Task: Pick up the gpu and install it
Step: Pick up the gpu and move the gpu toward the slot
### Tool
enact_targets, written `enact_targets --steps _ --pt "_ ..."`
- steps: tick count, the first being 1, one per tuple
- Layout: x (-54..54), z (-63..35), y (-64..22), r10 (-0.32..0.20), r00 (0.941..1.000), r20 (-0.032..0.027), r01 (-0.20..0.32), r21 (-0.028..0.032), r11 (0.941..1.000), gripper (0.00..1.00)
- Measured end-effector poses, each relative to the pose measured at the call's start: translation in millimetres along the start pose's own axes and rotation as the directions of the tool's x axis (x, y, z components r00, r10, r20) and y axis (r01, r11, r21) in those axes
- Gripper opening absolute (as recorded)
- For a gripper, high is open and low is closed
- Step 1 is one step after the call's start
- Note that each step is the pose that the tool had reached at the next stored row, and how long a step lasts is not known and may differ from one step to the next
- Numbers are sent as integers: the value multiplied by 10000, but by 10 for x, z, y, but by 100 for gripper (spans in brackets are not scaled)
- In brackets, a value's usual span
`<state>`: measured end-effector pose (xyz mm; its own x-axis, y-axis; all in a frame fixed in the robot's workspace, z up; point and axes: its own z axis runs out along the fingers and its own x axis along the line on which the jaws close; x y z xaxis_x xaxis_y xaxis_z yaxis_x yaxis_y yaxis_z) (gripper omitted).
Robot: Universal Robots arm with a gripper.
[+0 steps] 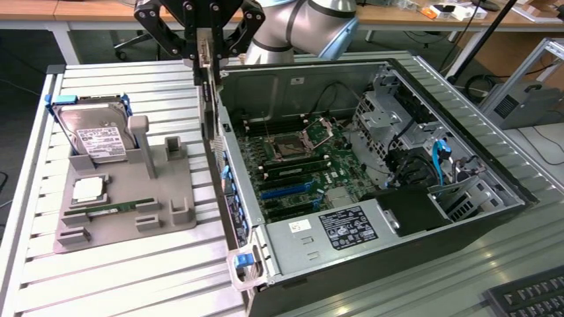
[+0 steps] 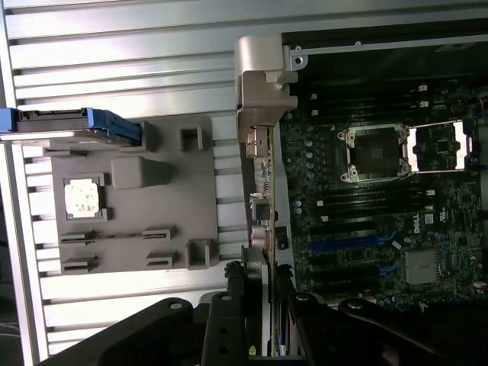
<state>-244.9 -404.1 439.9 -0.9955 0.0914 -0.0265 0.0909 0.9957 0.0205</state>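
The gpu [image 1: 210,109] hangs edge-on, a thin card with its silver end bracket [image 2: 263,72] at the far end, and my gripper [image 1: 205,56] is shut on its upper edge. It hovers over the side wall of the open computer case [image 1: 291,86], at the exterior view's left of the motherboard [image 1: 291,158]. In the wrist view the gpu [image 2: 259,183] runs along the case edge, between the grey holder and the motherboard [image 2: 381,198], with my gripper [image 2: 261,286] clamped around it. The blue expansion slots [image 1: 286,190] lie bare, also seen in the wrist view [image 2: 343,244].
A grey parts holder [image 1: 132,191] beside the case carries a silver hard drive [image 1: 97,135], a processor chip [image 1: 88,189] and a memory stick [image 1: 115,208]. The power supply [image 1: 352,228] and drive cage [image 1: 397,112] stand inside the case. A keyboard [image 1: 529,297] lies at the lower right.
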Motion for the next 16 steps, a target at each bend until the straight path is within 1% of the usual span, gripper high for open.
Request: enact_targets --steps 16 --pt "-80 3 7 0 10000 1 0 2 10000 26"
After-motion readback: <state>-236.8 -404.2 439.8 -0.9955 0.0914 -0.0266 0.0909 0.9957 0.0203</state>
